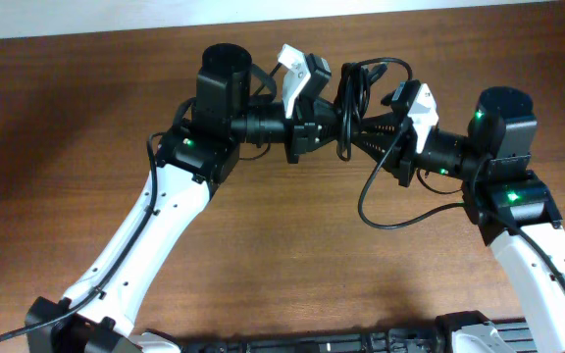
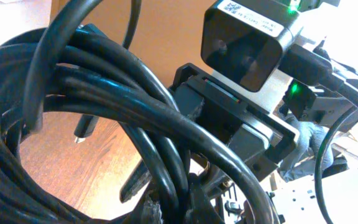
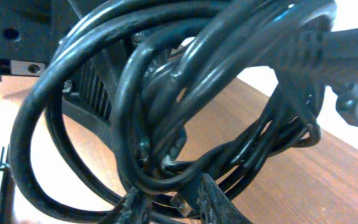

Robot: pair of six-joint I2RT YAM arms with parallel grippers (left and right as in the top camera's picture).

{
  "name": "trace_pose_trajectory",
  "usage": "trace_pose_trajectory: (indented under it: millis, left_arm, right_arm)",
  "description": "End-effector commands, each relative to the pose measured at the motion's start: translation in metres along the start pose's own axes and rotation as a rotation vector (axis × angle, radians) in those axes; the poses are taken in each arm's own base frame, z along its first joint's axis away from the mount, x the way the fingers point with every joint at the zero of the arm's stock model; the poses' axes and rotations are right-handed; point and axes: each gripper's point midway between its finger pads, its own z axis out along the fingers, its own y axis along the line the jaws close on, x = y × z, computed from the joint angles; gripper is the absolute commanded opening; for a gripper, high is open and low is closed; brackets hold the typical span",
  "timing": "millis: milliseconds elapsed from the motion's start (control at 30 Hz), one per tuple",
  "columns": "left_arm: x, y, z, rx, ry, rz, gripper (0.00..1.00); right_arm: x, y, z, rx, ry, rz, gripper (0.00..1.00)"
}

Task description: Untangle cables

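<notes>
Nearest the left wrist camera, the cables (image 2: 98,93) crowd the view as one thick bunch. The left tool (image 1: 330,118) is clamped on them, apparently to anchor them up off the tabletop (image 1: 263,245). Just beyond, the right tool (image 3: 173,205) faces it with strands running between its fingers (image 3: 213,198); whether it grips them I cannot tell. It is probably seeking one loop to draw free.

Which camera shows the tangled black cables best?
The right wrist view: the cables fill it, and you can follow separate loops and see a plug. Overhead shows the cables only as a small dark clump. The left wrist view is so close that the strands crowd together.
</notes>
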Motion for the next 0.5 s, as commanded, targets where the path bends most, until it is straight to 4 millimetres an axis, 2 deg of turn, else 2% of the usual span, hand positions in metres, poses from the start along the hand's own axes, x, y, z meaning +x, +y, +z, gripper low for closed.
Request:
trace_pose_trajectory:
  millis: [0,100,367,467]
  left_arm:
    - [0.0002,-0.018,0.0041,0.064,0.01,0.033,0.0]
    - [0.0003,-0.018,0.0041,0.065,0.01,0.033,0.0]
    - [-0.002,-0.0164,0.0026,0.06,0.003,0.043,0.0]
    - [-0.0033,-0.0092,-0.0038,0.039,-0.004,0.035,0.0]
  right_arm:
    - [-0.0208,0.0229,-0.0019,-0.103,-0.058,-0.046,0.12]
    - [-0.0215,0.0257,-0.0023,-0.12,-0.062,-0.048,0.04]
    - [-0.0223,0.0276,-0.0027,-0.131,-0.066,-0.049,0.04]
    - [-0.0218,0.0277,-0.0027,-0.132,-0.065,-0.046,0.04]
